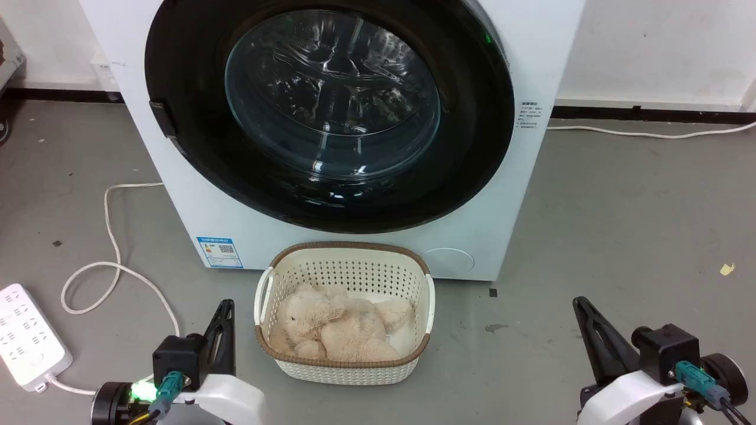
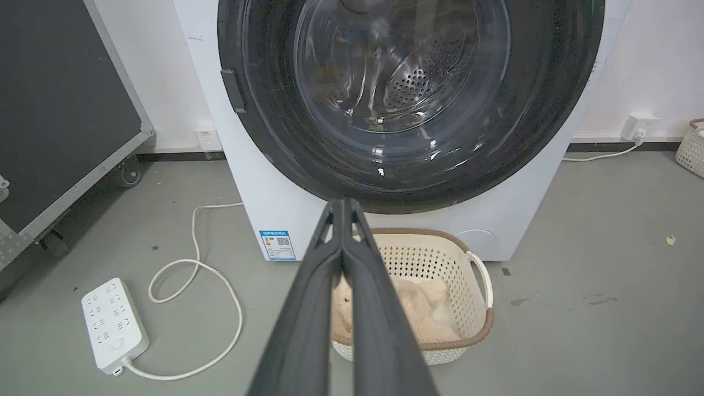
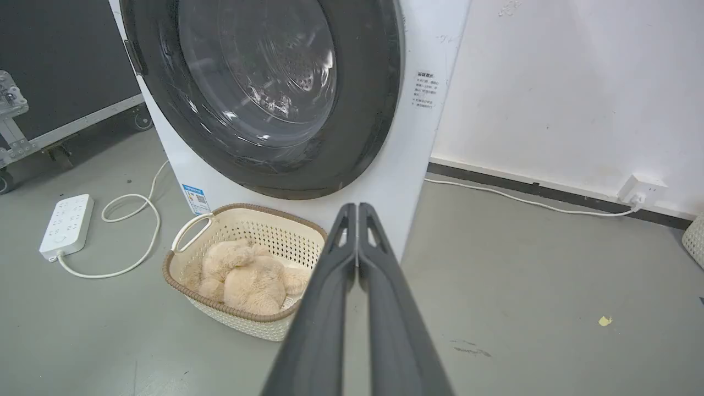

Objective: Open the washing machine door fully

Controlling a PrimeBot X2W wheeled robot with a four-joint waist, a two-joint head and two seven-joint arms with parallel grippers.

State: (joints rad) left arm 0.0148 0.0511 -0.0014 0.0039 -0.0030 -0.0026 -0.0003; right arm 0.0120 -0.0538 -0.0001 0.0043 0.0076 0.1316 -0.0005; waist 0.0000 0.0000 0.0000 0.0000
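Grey floor (image 1: 620,236), white wall (image 1: 649,47) behind. The washing machine (image 1: 496,230) backs onto that wall, front facing the robot.

The door (image 1: 331,100) is shut, flush on the washer front, so the task isn't started. There's a small dark tab (image 1: 162,118) on the door rim at the washer's left side. My guess is that's the pull, with the hinge opposite. Can't confirm from here.

A basket (image 1: 342,369) sits on the floor just in front of the washer, under the door's lower edge, with a plush toy (image 1: 336,327) inside. Looks staged for loading once the door is open. The basket rim sits lower than the door's bottom edge, so the swing should clear it.

Left gripper (image 1: 226,307): closed, fingers pressed together, holding nothing. Right gripper (image 1: 582,304): same, closed and empty. Both are low and well back from the washer, one on each side of the basket. Reads as a parked pose.

A power strip (image 1: 26,336) and white cable (image 1: 112,236) lie on the floor left of the washer, near the left gripper, so there's a snag risk. A black wheeled case (image 2: 55,110) stands further left of the washer.

Next, probably: the left gripper opens and goes up to the tab, since it's on that side. The glossy curved rim gives poor purchase and could slip. The pull must follow the hinge arc.
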